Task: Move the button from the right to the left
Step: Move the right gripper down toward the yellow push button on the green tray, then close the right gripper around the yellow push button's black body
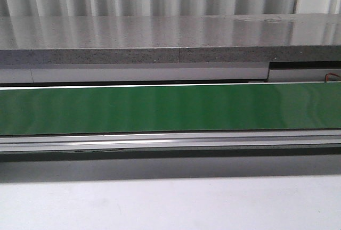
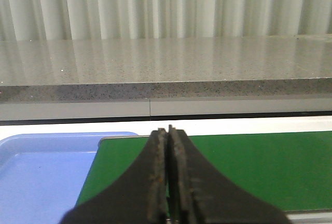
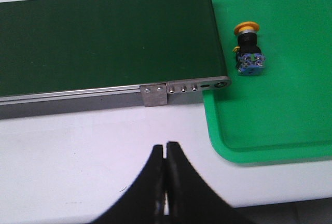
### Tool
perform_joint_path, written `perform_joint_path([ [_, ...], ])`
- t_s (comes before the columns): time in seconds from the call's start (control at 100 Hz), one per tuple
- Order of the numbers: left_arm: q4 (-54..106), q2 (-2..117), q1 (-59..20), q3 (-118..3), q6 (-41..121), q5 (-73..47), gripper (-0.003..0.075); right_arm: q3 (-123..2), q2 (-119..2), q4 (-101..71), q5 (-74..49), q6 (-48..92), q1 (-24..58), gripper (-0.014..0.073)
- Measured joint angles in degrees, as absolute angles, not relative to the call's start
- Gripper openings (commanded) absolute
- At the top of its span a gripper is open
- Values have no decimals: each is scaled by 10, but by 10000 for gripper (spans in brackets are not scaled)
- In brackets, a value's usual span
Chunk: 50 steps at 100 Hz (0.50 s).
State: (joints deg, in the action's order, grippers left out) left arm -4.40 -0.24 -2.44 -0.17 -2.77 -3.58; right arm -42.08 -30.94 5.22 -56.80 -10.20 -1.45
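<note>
At far left, seen only from the left wrist view: blue tray [image 2: 41,177], butted against the end of the green conveyor belt [image 2: 249,164], at about eight to nine o'clock from the left gripper [image 2: 168,182]. Fingers clenched together, nothing between them, hanging above the belt's near edge. Beyond, a speckled grey counter [image 2: 166,68] and pale corrugated wall.

Across the middle, from the front view: only a long run of belt between its rails, white tabletop [image 1: 170,203] below, no arm, tray or part visible.

Further right, from the right wrist view: belt's end roller and metal bracket [image 3: 154,93], then a green tray [image 3: 280,79] tight against it. Right gripper [image 3: 166,182] shut on nothing, poised over bare white table. Lying on its side in the green tray, just beside the belt's end: the button [image 3: 248,47], at roughly one o'clock from those fingers and well apart. Long axis running near twelve-to-six, orange-yellow cap at the far end, blue-violet contact block at the near end, black collar between.

Clearly the right arm's pick, judging by nearness; likely needs opening first, then closing across the collar. Neither other view shows the button.
</note>
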Motion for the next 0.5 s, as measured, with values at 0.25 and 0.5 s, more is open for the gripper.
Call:
perform_joint_path([
  [0.25, -44, -2, -24, -2, -28, -36, -20, -421, -309, 42, -568, -102, -15, 613],
  [0.5, -44, -2, -24, -2, -28, -36, -20, -447, -355, 7, -565, -103, -15, 626],
])
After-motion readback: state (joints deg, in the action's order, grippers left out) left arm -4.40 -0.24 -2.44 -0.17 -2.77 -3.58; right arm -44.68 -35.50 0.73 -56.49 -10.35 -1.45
